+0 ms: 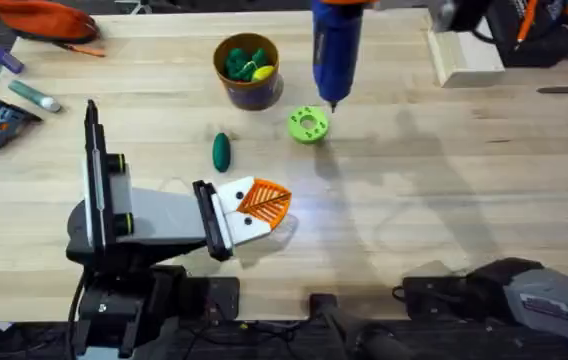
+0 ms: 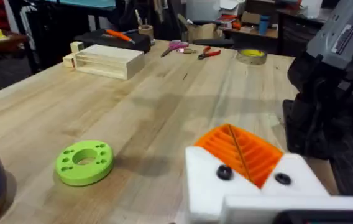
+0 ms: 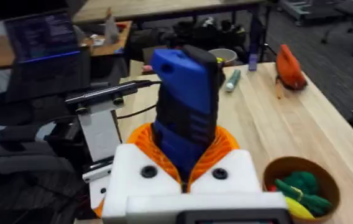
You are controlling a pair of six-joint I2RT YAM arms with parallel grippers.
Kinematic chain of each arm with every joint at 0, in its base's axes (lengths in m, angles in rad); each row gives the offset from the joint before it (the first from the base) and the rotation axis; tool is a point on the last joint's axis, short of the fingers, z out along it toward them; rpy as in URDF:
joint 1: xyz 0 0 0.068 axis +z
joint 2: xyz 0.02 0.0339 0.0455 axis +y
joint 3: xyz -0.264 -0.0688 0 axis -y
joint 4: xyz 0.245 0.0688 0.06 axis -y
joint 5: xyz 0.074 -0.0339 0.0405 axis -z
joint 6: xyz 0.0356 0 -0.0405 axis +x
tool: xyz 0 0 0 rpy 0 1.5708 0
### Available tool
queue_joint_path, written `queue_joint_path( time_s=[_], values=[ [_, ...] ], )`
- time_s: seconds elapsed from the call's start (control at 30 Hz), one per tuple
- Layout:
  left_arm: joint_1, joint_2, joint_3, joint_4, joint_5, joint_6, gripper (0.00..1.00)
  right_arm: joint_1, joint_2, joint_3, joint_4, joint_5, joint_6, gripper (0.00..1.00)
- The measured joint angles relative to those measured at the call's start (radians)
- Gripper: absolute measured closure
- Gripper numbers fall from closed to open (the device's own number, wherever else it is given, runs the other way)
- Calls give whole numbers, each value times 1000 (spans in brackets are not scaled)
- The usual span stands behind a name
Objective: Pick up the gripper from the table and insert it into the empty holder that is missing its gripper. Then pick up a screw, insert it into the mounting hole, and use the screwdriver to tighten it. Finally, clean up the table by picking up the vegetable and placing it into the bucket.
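The right gripper [image 3: 186,171] pinches the thick blue pen-shaped screwdriver [image 1: 336,48] upright above the lime-green ring disc [image 1: 307,125]; the left gripper [image 1: 264,205], pressed together, hovers above the pale wooden surface [image 1: 434,180].

I see the surface [image 1: 444,180] as pale wood, matt, with fine grain. The screwdriver [image 1: 337,45] looks like glossy blue plastic, its bit silvery metal. My left tool [image 1: 261,207] has smooth white plastic bases and ribbed orange pads. The lime-green disc [image 1: 307,125] seems matt plastic; the vegetable [image 1: 221,152] is smooth and dark green
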Motion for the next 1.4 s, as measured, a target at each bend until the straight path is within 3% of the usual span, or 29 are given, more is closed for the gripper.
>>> queue_joint_path(
  time_s=[0.3, 0.6, 1.03, 1.4],
  values=[
    [0, 0, 0, 0, 0, 0, 985, 86, 109, -7, 46, -93, -13, 975],
    [0, 0, 0, 0, 0, 0, 985, 52, 104, -76, 48, -140, -27, 975],
    [0, 0, 0, 0, 0, 0, 985, 43, 20, -116, 15, -152, -66, 975],
    [0, 0, 0, 0, 0, 0, 985, 18, -96, -117, -231, -156, -226, 975]
  ],
)
